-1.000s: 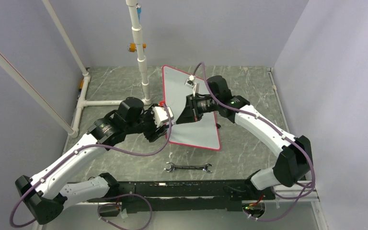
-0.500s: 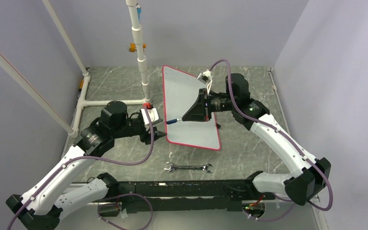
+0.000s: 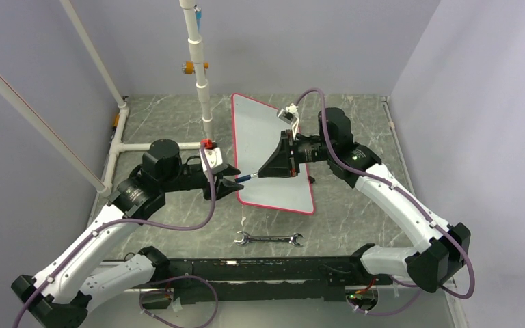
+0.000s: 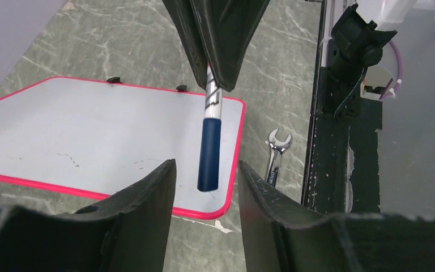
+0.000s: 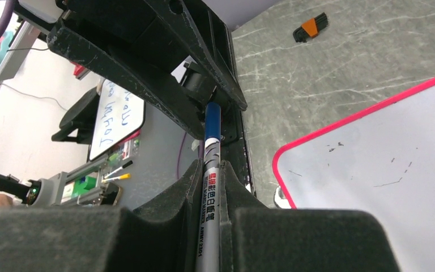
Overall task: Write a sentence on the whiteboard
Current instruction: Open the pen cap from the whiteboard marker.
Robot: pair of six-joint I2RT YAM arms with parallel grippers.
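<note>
We're working the uncapping step: our right tool [image 3: 263, 171] is pinching the marker [image 5: 210, 170], its blue cap [image 4: 209, 153] pointing toward 9 o'clock, sitting inside our left tool [image 3: 231, 183], which is spread and not touching it. Next, we judge, that tool needs closing and pulling. The whiteboard [image 3: 260, 130] is lying mid-tabletop [image 3: 355, 137], showing no writing yet.

You face pale lilac walls [image 3: 328, 41] on three sides, grey-green marbled tabletop [image 3: 157, 123] below, white pipe frame [image 3: 202, 82] to your left, soft even light.
</note>
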